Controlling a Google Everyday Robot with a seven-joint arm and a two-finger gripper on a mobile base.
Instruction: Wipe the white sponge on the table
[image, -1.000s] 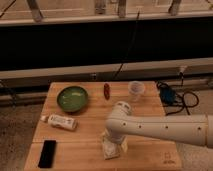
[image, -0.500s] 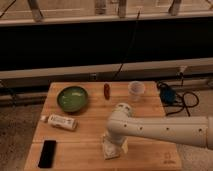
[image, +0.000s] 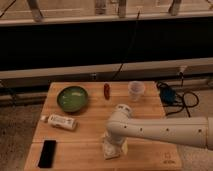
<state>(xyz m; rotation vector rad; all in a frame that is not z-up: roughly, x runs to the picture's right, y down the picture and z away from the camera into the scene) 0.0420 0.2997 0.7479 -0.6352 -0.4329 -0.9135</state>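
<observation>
One hand (image: 112, 149), fingers spread, points down at the white sponge (image: 123, 146), right of and nearer us than the green bowl (image: 72, 98), close to the surface's (image: 150, 107) front edge. Open wood lies rightward. We note no shift since earlier frames.

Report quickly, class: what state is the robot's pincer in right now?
Pincer: open, with no grip showing, low over the white sponge near the table's front edge.
</observation>
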